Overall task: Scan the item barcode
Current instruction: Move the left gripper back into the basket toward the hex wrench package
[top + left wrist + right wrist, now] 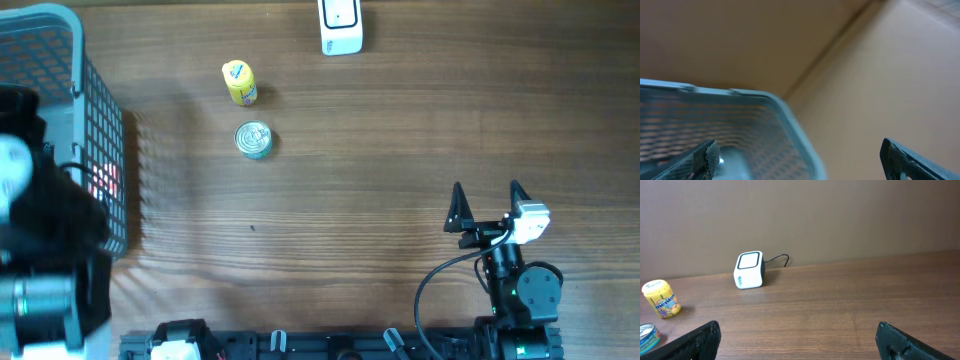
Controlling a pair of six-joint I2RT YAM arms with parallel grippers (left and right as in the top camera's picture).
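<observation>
Items for scanning: a yellow candy tub point(239, 83) point(661, 299) and a small tin can point(254, 140) point(649, 336), both upright on the wooden table point(380, 150), left of centre. The can stands just nearer than the tub, close to it but not touching. Neither is held.

The white barcode scanner point(341, 27) point(749, 270) sits at the far edge, to the right of the tub, with its cable point(777, 259) trailing behind it.

I see the right gripper point(487, 190) point(797, 335) at the near right, jaws spread wide with only bare table between them. Both items lie well apart from it, far and to the left; in its wrist view they fall outside the gap, beyond the left finger.

At the left edge stands a grey mesh basket point(100, 150) point(790, 120). The left gripper point(799, 150) hangs above the basket's rim, fingers released and wide with nothing between them, well apart from the tub and can.
</observation>
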